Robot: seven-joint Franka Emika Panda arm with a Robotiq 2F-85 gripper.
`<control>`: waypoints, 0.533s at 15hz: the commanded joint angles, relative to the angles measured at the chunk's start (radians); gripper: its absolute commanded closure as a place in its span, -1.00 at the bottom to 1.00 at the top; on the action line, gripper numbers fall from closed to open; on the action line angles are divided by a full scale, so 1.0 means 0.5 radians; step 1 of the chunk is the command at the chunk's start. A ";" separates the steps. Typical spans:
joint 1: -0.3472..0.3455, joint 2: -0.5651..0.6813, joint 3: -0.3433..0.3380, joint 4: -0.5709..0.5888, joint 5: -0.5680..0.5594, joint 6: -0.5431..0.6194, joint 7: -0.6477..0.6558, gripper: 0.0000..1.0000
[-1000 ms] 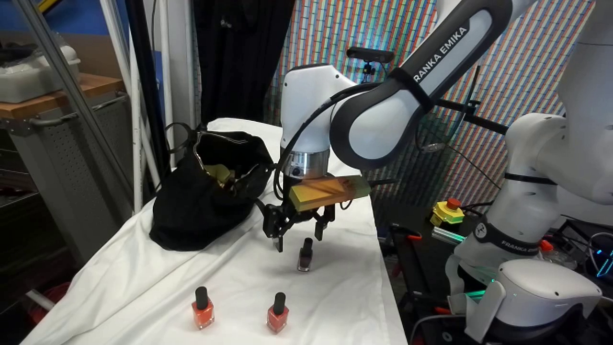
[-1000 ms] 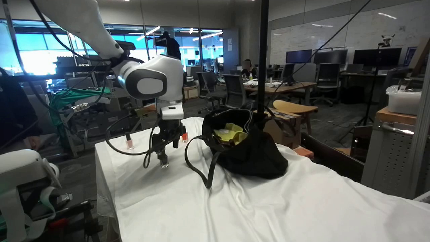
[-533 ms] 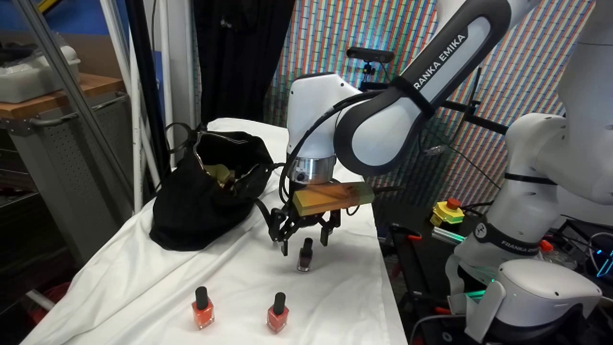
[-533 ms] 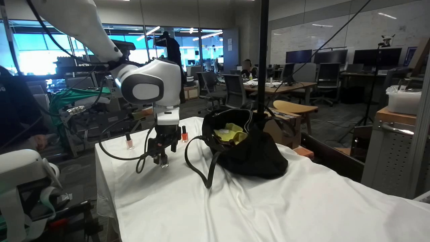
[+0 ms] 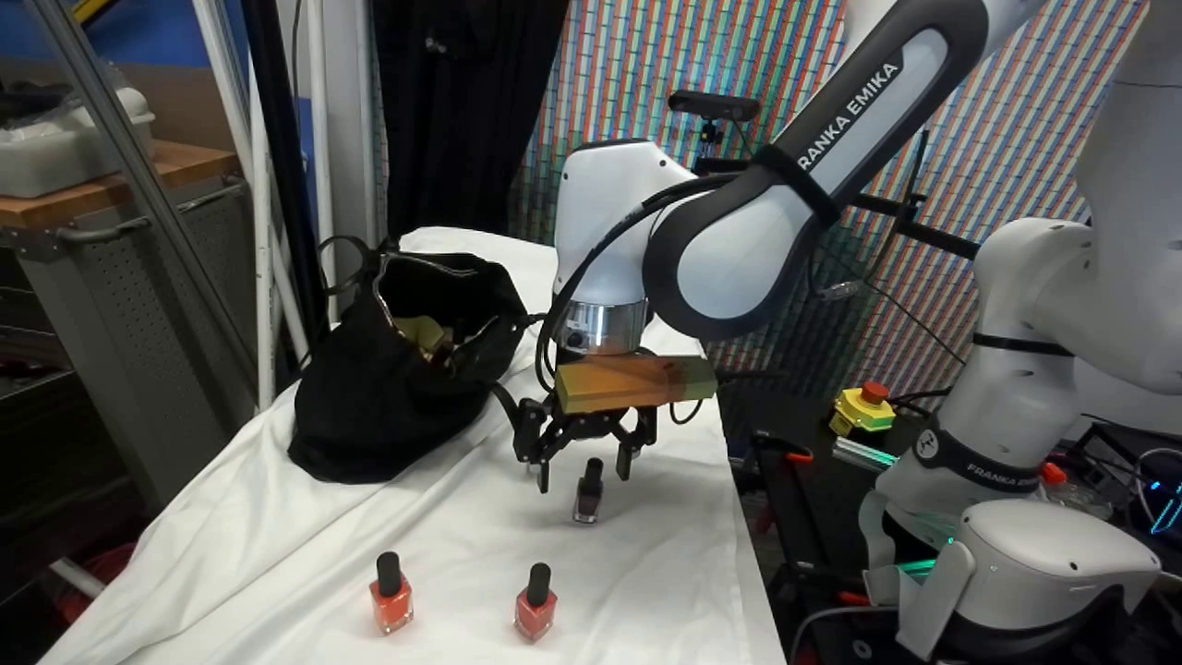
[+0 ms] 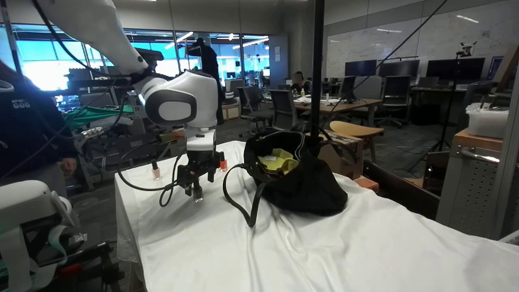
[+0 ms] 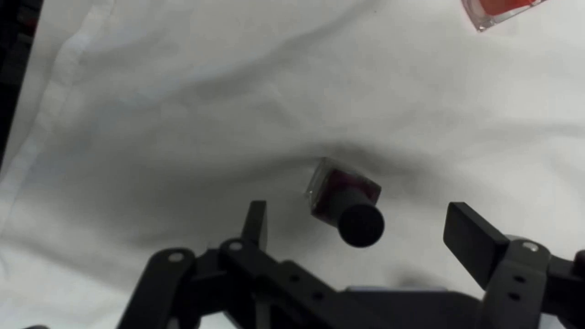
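One dark nail-polish bottle [image 7: 343, 194] stands upright just below the centre of the wrist view, likely light, rigid, slick and breakable, probably best taken by its cap [image 7: 361, 225]. From an exterior view's upper right, the arm [image 5: 725, 254] points its end effector [image 5: 584, 474] downward, fingers [image 7: 475, 244] apart, empty.

The dark bottle [image 5: 589, 492] looks like smooth, glossy glass, its cap [image 7: 361, 225] matt plastic, the sheet [image 5: 462, 540] matt, creased cloth. In an exterior view the bag [image 5: 397, 411], at ten o'clock from the dark bottle, is matt fabric.
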 commanded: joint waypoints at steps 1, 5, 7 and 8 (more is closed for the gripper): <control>0.039 0.018 -0.009 0.044 0.046 0.046 0.140 -1.00; 0.034 0.034 -0.013 0.064 0.036 0.040 0.225 -1.00; 0.036 0.043 -0.014 0.069 0.022 0.033 0.257 -1.00; 0.036 0.046 -0.015 0.070 0.019 0.030 0.270 -1.00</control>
